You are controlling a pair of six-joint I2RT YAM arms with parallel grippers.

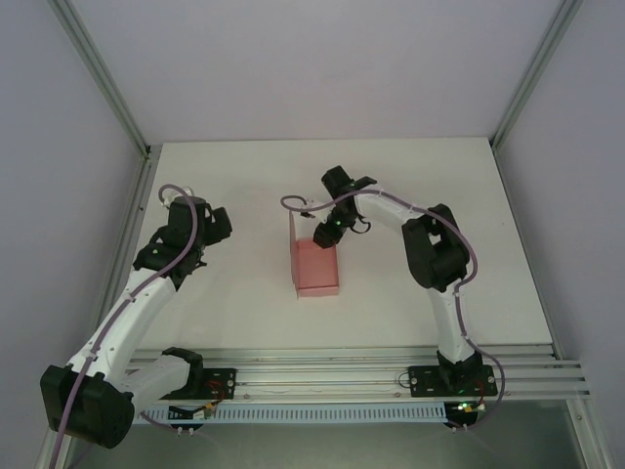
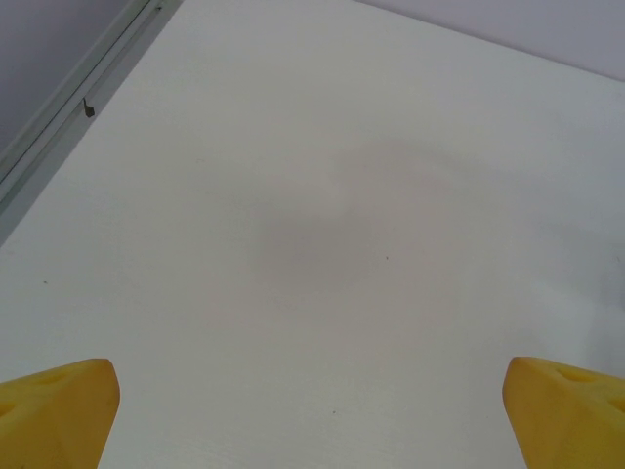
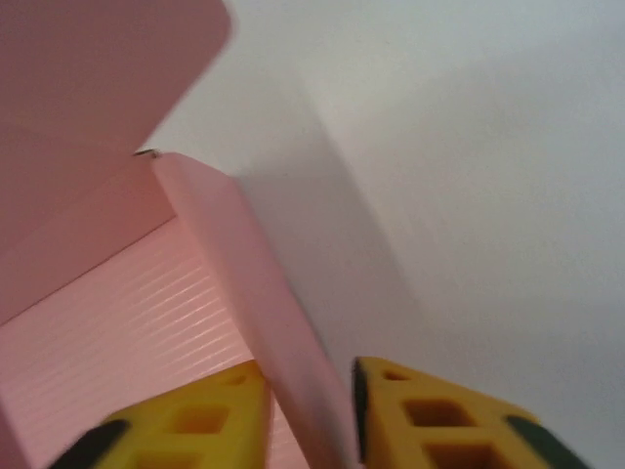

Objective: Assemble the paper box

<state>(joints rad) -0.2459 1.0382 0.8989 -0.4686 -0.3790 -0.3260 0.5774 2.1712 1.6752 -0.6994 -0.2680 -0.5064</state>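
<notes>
Right gripper (image 3: pixel 311 391), right wrist view: yellow fingers (image 3: pixel 195 420) straddle one upright side wall of the paper box (image 3: pixel 117 322), one inside, one outside. They are not both tight to the card yet, so I read this as closing on the wall, not yet a pinch.

Left gripper (image 2: pixel 312 410), left wrist view: tips wide apart, nothing between them, bare white table (image 2: pixel 322 195) below.

Top view: paper box (image 1: pixel 315 266) sits near the middle of the table (image 1: pixel 244 176). Right gripper (image 1: pixel 325 233) is at its 12 o'clock end, toward the 1 o'clock corner. Left gripper (image 1: pixel 210 227) is out at the box's 9 o'clock, well apart from it.

Progress, as a judgement:
- Done: the sheet is no longer flat. The floor is down and the long walls stand, giving a shallow rectangular tray.
- Left: one big flap with a rounded corner stands up along the left long side, not folded over. It is probably the lid. Closing and tucking it appears to remain.
- I cannot tell whether the corner tabs are locked.

Look of the box:
- Plain pink thin card, no print.
- The inner floor shows fine parallel ribbing.
- The straddled wall is a single thin sheet with a straight top edge, leaning slightly.
- It is light, flexible stock and likely to bow or crease under a hard squeeze.
</notes>
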